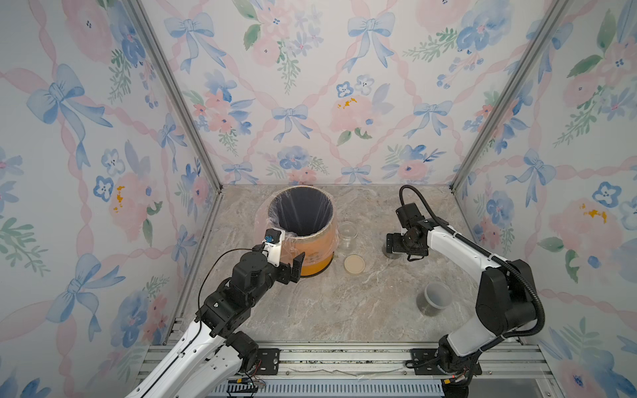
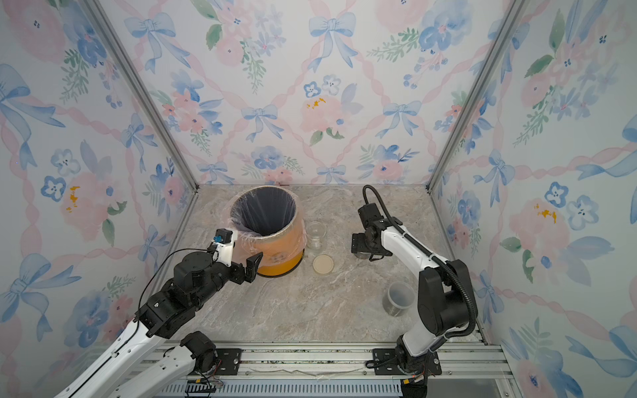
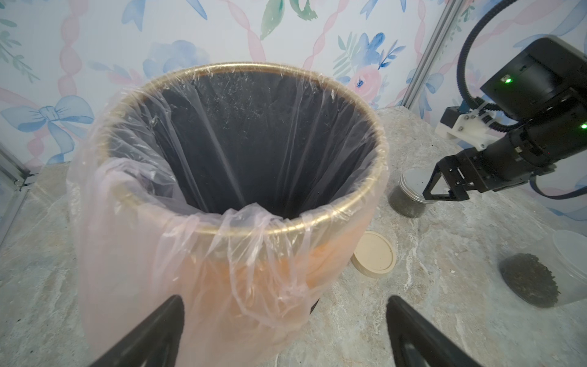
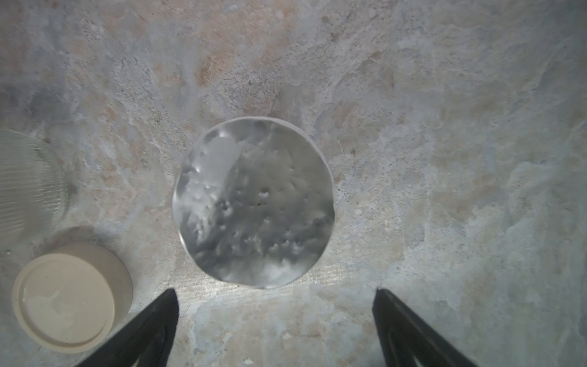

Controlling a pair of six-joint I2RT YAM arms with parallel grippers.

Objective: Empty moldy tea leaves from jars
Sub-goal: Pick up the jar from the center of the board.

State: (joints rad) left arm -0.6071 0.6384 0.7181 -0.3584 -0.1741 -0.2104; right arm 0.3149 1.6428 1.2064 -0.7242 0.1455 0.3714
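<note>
The right arm's fingers (image 4: 155,324) are hanging spread wide and empty above the small clear cylindrical jar with the dented flat silver lid (image 4: 252,203). That jar is standing upright and closed on the grey marbled stone desk (image 4: 444,127), with dark olive-brown crumbly tea leaves (image 3: 405,206) showing through its wall. The step in hand is probably taking hold of that lid to open the jar. To do it well, the fingers should be centring over the disc, coming straight down until they are straddling its rim, and closing on the rim and not on the glass below. Nothing is bracing the jar, so it may be turning or sliding with the lid. The left arm's fingers (image 3: 155,333), also parted and holding nothing, are sitting close to the big orange bin with the clear plastic liner (image 1: 312,253), well away from it. A ribbed clear glass jar (image 1: 347,234) is standing open and apparently empty beside the bin. Its round beige lid (image 1: 354,264) is lying on the desk near the descent path. A third jar under a translucent grey lid (image 1: 433,299) is waiting nearer the right arm's base, with leaves inside.
</note>
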